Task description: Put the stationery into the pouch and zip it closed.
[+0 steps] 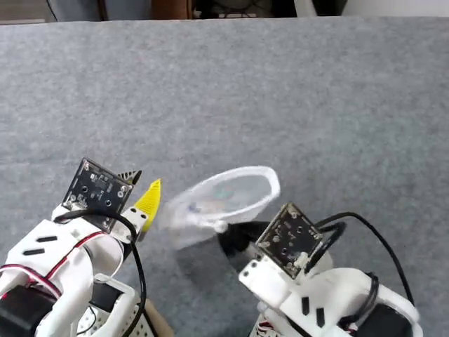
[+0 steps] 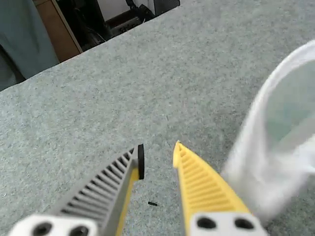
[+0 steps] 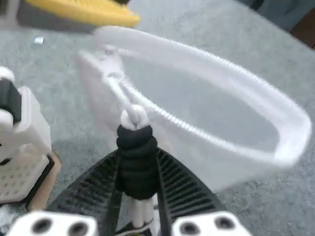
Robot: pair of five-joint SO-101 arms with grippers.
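The pouch (image 1: 226, 195), translucent white, is seen near the front of the grey-covered table (image 1: 280, 84), between the two arms, with its zip undone and its mouth spread into a wide oval. It is held up at one end, and a shadow is cast on the cloth beneath it. Faint shapes can be made out through the wall of the pouch in the high view, but what they are cannot be told.

The right gripper (image 3: 138, 164) is clenched on a black wrapped pull tab (image 3: 136, 152), which seems to be tied to the zip by a white cord at the near edge of the mouth. In the high view the same gripper (image 1: 233, 237) is placed just under the near rim of the pouch.

The left gripper (image 2: 158, 151) is released, its grey and yellow fingers parted with nothing between them. It is set just beside the far-left end of the pouch (image 2: 280, 147), low over the cloth, and no contact with the pouch can be confirmed.
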